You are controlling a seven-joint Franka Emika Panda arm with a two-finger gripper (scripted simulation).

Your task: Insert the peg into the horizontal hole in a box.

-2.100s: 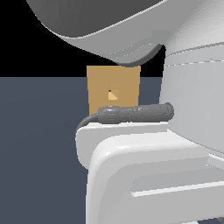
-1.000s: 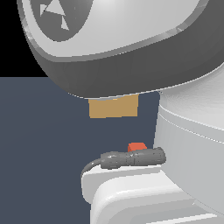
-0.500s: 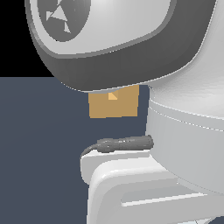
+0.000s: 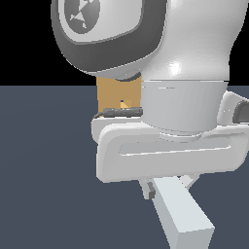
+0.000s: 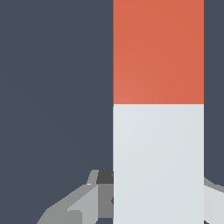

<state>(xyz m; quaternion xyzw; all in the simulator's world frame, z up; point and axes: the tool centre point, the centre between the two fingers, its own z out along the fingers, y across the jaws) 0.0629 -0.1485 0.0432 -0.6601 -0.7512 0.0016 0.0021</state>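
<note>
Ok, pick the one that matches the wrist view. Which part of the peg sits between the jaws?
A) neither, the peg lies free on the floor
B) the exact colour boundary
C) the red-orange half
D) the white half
D: in the wrist view the gripper flanks the white half of the peg, while the red-orange half extends away beyond it.

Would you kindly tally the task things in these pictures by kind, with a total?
Peg: 1, half red-orange, half white, between the gripper's fingers
Box: 1, tan, mostly hidden behind the arm
Hole: 1, partly visible in the box's face
Total: 3
</note>
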